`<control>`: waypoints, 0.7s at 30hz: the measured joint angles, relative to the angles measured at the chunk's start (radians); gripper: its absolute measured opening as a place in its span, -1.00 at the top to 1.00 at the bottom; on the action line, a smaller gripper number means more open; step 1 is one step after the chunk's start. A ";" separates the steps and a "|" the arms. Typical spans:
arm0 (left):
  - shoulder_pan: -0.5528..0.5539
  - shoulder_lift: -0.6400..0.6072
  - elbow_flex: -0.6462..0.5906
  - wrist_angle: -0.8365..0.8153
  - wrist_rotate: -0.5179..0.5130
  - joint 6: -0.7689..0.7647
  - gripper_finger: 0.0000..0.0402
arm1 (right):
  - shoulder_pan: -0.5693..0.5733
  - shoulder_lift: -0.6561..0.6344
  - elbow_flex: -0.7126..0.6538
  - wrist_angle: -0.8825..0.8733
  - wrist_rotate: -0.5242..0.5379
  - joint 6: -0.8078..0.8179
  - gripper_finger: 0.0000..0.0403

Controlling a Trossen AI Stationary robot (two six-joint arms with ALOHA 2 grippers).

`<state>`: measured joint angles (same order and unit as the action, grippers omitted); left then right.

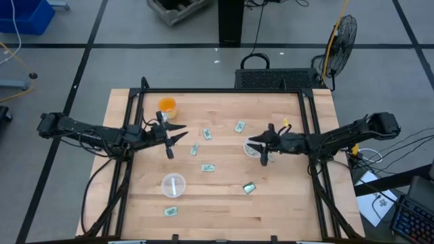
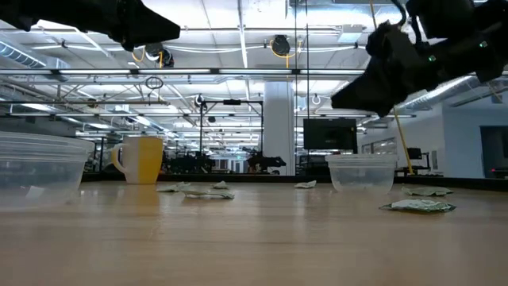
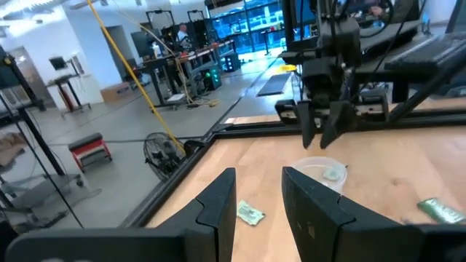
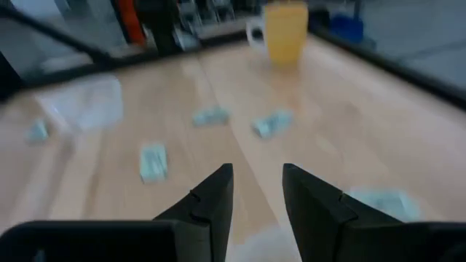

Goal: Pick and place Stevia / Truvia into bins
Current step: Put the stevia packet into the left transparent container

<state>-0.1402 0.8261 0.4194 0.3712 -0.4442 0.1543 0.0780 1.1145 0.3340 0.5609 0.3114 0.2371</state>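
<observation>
Nearest the front edge, left of centre, one pale green packet [image 1: 170, 211] lies flat on the wooden table [image 1: 285, 210]. Just beyond it stands a clear cup [image 1: 173, 184], and to the right lies a darker green packet [image 1: 249, 188]. At mid-table another pale packet [image 1: 208, 167] rests alone. Farther back, the left gripper [image 1: 178, 133] hovers with its jaws apart, beside two more packets [image 1: 195, 150] [image 1: 207, 134]. The right gripper [image 1: 253, 144], jaws apart and empty, hangs over the second clear cup [image 3: 321, 172], which holds a packet. One packet [image 1: 239, 126] lies beyond it. An orange cup [image 1: 167, 106] stands far left. A fan [image 1: 341, 35] stands on the grey floor behind.
</observation>
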 joint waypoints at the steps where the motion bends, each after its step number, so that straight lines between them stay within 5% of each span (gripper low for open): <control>1: 0.000 0.000 0.000 0.000 0.000 -0.032 0.41 | 0.000 0.000 0.000 0.025 -0.001 0.000 0.45; 10: 0.001 0.000 0.000 -0.077 0.002 -0.159 0.41 | 0.000 0.000 0.000 0.064 -0.002 -0.032 0.47; 21: 0.052 0.092 0.000 -0.477 0.070 -0.549 0.41 | 0.000 0.000 0.000 0.072 -0.001 -0.040 0.48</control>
<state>-0.0881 0.9176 0.4194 -0.1056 -0.3744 -0.3946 0.0784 1.1141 0.3340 0.6331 0.3103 0.1970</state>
